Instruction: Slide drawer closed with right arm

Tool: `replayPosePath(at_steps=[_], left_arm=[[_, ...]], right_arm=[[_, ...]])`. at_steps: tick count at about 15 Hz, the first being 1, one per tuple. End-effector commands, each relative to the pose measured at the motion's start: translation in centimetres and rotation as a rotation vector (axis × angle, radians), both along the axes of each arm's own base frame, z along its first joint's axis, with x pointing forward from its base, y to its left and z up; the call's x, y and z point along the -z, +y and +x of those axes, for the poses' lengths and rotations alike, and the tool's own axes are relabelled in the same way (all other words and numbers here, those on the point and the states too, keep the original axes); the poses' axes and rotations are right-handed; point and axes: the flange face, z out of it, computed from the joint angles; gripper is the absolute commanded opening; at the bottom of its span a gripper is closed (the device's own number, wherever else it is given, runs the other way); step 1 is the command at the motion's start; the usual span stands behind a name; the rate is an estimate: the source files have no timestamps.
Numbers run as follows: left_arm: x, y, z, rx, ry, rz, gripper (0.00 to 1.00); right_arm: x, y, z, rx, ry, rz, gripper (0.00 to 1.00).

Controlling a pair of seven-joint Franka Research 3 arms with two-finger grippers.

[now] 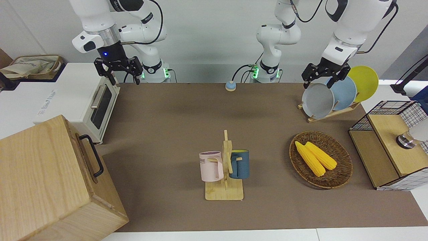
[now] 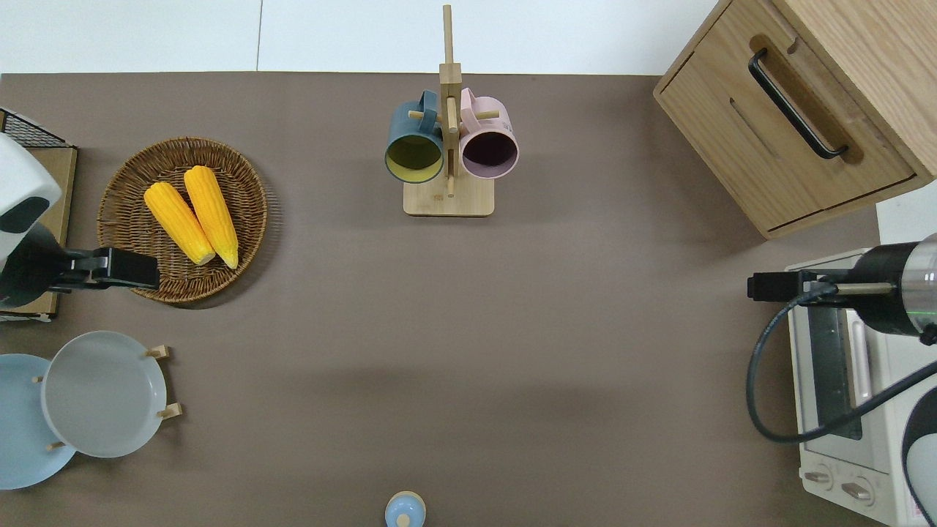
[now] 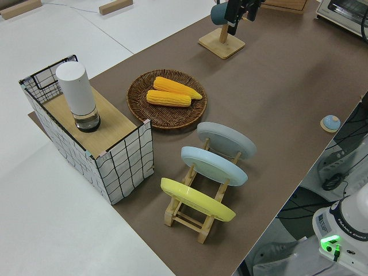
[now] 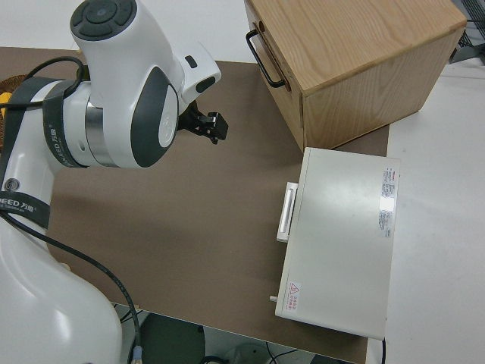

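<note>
Here, in the front view, the drawer [image 1: 87, 157] sits flush in the big wood box [image 1: 40, 180] at the right arm's end of the desk [image 1: 187, 134], its long black handle [image 1: 92, 154] running away from the robots and its front facing the mug stand [image 1: 224, 170]. The right claw [image 1: 117, 74] hangs spread and empty, well apart from the drawer.

From overhead, the right claw [image 2: 768, 286] is over the toaster oven's [image 2: 849, 380] door edge, nearer the robots than the box; its spread does not show here. The left arm is parked.

The right side view shows the oven's top [image 4: 341, 243].
</note>
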Motion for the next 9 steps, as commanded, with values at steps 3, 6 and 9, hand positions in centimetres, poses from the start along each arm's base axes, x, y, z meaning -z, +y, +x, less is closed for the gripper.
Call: replayPosePath(at_steps=[3, 6, 9], left_arm=[[-0.4, 0.2, -0.4, -0.001, 0.003, 0.012, 1.0], [-0.4, 0.2, -0.4, -0.001, 0.003, 0.012, 1.0], [-0.4, 0.2, -0.4, -0.001, 0.003, 0.012, 1.0]], right_arm=[[-1.9, -0.6, 0.1, -0.007, 0.009, 0.003, 0.99], [-3.4, -0.4, 1.7, -0.015, 0.067, -0.008, 0.99], [-5.0, 0.2, 2.0, -0.02, 0.043, -0.021, 0.99]])
